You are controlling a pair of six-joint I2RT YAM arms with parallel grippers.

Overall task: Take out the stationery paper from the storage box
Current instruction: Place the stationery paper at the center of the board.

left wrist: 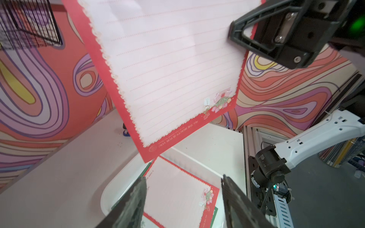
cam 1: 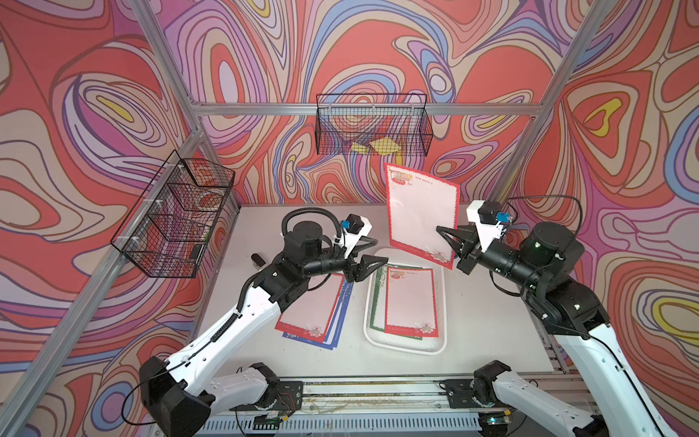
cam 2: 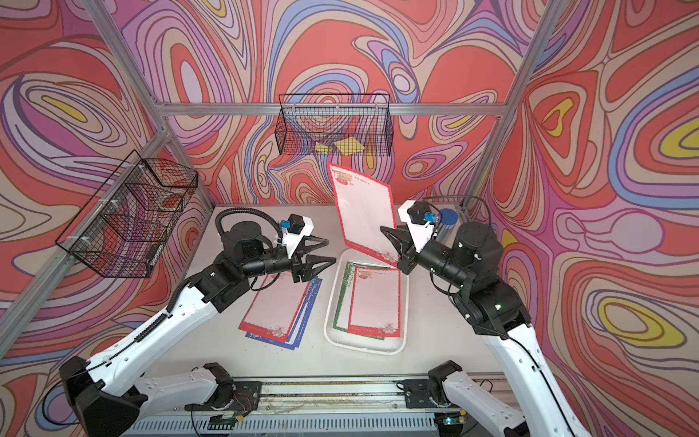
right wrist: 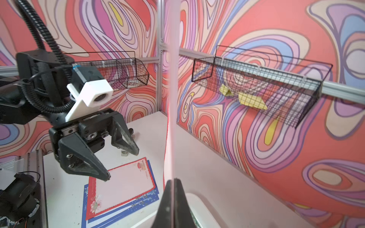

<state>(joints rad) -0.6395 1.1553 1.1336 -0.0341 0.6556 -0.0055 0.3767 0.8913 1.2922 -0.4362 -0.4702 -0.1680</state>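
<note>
**A:** Right tool (cam 1: pixel 440 229)?
**B:** It is pinching the lower right edge of a red-bordered sheet (cam 1: pixel 421 212), which is standing nearly upright at frame center, above the storage box (cam 1: pixel 406 349). Its long axis is running up-down, header pointing up, flower corner down.
**A:** Left tool (cam 1: pixel 381 249)?
**B:** Hanging spread and holding nothing, just left of the box.
**A:** Other paper?
**B:** A red sheet (cam 1: pixel 410 299) is lying over a green sheet (cam 1: pixel 378 302) in the box, lengthwise. A stack (cam 1: pixel 314 306) is resting on the counter (cam 1: pixel 491 321), left of the box.
</note>
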